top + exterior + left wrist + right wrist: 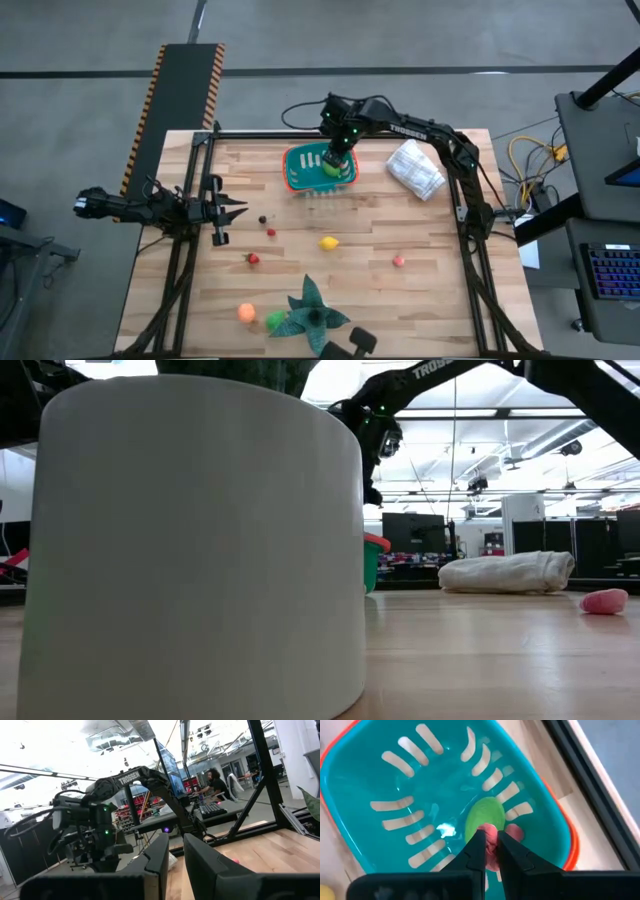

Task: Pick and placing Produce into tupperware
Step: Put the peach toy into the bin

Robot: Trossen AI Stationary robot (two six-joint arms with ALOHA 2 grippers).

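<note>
Fingers of the right gripper pinch a pink piece above the smooth slotted tub; a green round lies half-hidden beneath.

White cylinder hides most of the tupperware

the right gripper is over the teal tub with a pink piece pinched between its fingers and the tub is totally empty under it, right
Not quite. The tub is not empty: the right wrist view shows a green piece lying on the floor of the teal tub. The rest holds: the right gripper is over the tub, shut on a pink piece.
</note>
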